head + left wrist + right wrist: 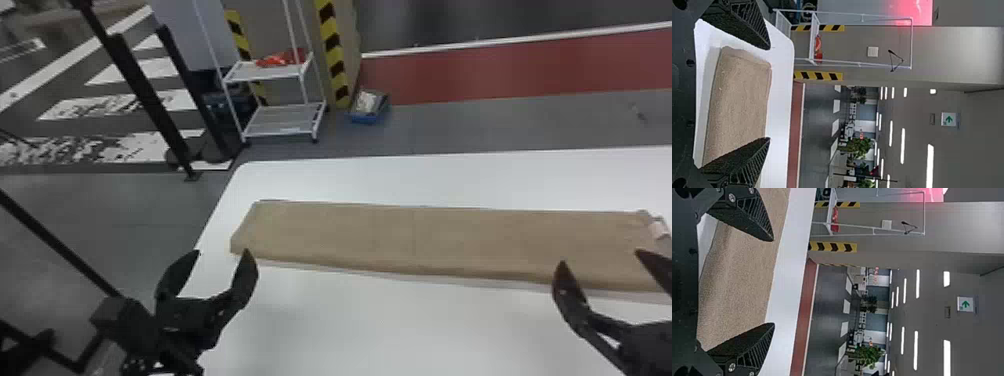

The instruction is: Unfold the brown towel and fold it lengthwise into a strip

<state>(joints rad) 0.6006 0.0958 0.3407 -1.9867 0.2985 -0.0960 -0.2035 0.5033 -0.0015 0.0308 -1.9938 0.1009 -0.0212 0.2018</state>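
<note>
The brown towel (410,240) lies as a long, flat strip running left to right across the white table, with a pale tag at its right end. My left gripper (222,252) stands open by the towel's near left corner, over the table's left edge. Toward the towel's right end is my right gripper (600,260), open, its fingers at the near edge. In the left wrist view, the towel (740,102) shows behind the spread fingers of my left gripper (770,93). The right wrist view has the towel (742,274) beyond my open right gripper (773,282); nothing is held.
The white table (380,325) has its left edge running beside my left gripper. Beyond it stand a white wire shelf (285,120) with a red item, a striped pillar (332,50) and a blue bin (369,107) on the floor.
</note>
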